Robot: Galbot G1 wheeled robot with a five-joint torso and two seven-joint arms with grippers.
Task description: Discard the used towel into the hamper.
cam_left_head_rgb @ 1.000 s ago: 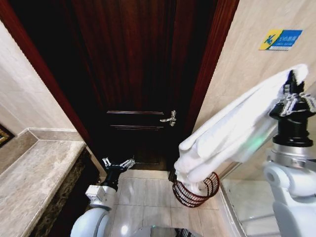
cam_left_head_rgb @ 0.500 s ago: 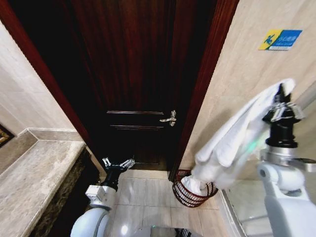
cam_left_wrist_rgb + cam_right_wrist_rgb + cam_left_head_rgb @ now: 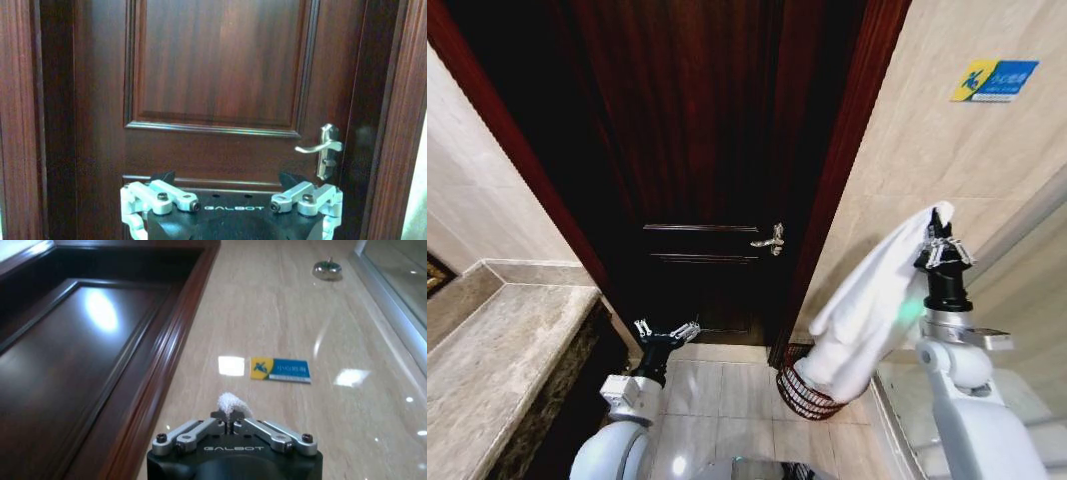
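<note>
The white towel [image 3: 872, 300] hangs from my right gripper [image 3: 941, 238], which points upward at the right of the head view and is shut on the towel's top corner. A tuft of the towel [image 3: 230, 402] pokes out between the closed fingers in the right wrist view. The towel's lower end drapes down into the hamper [image 3: 797, 388], a dark reddish-brown wire basket on the floor by the door frame, mostly covered by the cloth. My left gripper [image 3: 666, 333] is held low at the left, open, facing the door [image 3: 220, 75]; its fingers [image 3: 175, 196] hold nothing.
A dark wooden door [image 3: 707, 160] with a silver lever handle [image 3: 770, 240] stands shut ahead. A marble counter [image 3: 487, 370] runs along the left. A beige tiled wall with a blue sign [image 3: 994, 79] is on the right, with a glass panel edge [image 3: 892, 420] below.
My right arm has come down and moved in to the left, lowering the towel so its bottom end has sunk deeper into the hamper. The left arm has stayed still.
</note>
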